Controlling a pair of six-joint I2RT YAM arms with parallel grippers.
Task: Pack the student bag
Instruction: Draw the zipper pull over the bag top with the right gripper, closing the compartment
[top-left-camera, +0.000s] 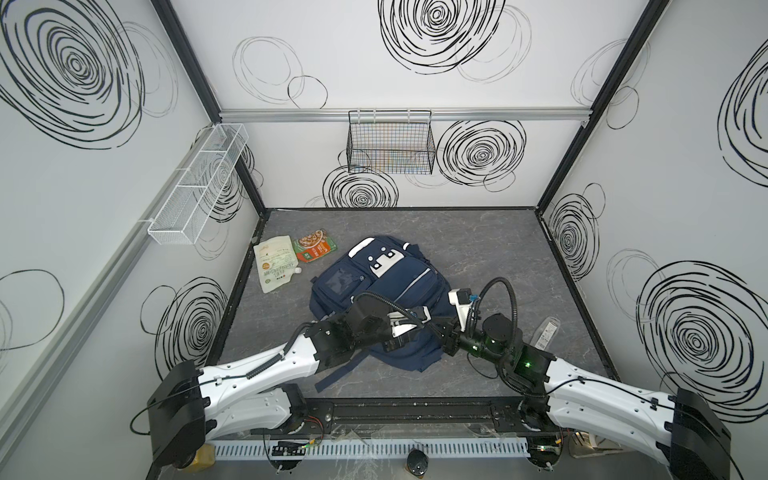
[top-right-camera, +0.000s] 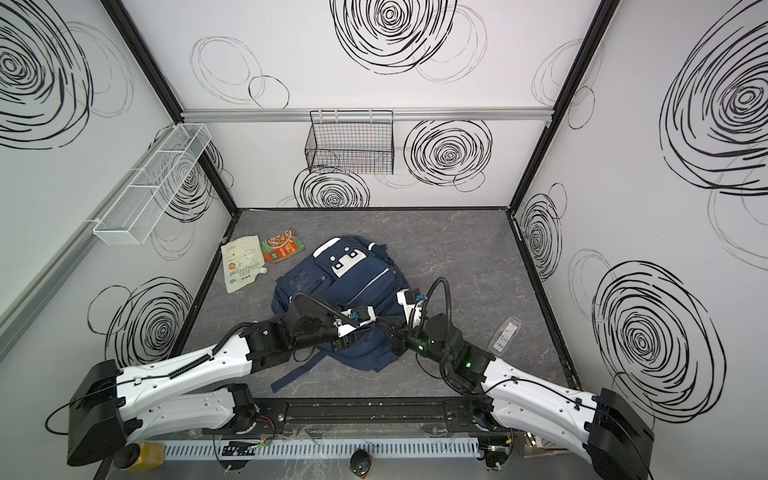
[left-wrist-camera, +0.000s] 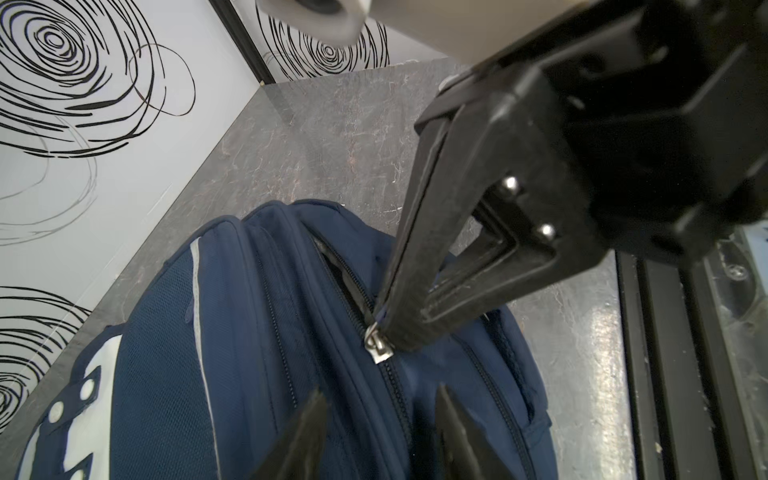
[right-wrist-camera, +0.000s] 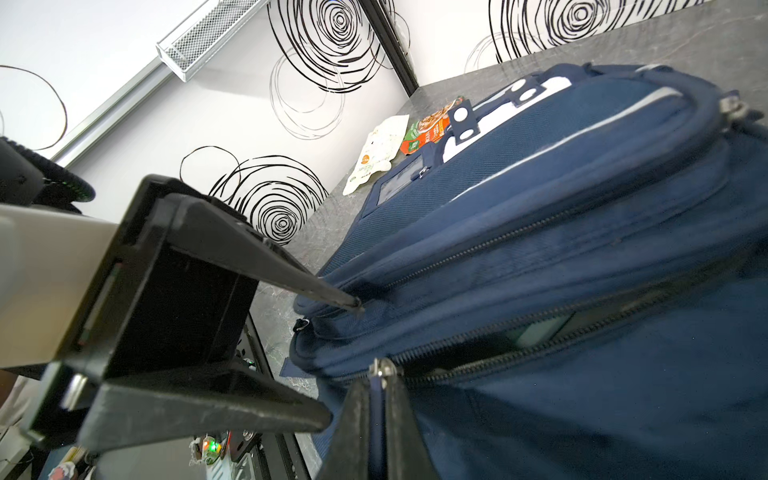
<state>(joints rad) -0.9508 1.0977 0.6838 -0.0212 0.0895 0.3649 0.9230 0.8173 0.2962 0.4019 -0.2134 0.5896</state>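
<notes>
One white pouch (top-left-camera: 276, 264) near student bag (top-left-camera: 411, 282); lettering probably illegible.

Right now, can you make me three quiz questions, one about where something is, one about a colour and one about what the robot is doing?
1. Where do the white pouch and the orange pouch lie? A) on the table, beside the student bag B) inside the bag C) on top of the bag
2. What colour is the bag? A) red B) navy blue C) yellow
3. What are the fingers of the right gripper doing? A) spread wide B) holding a pouch C) shut on the zip pull
1 A: both lie flat on the table. 2 B: its fabric is dark blue. 3 C: they pinch the pull.
</notes>
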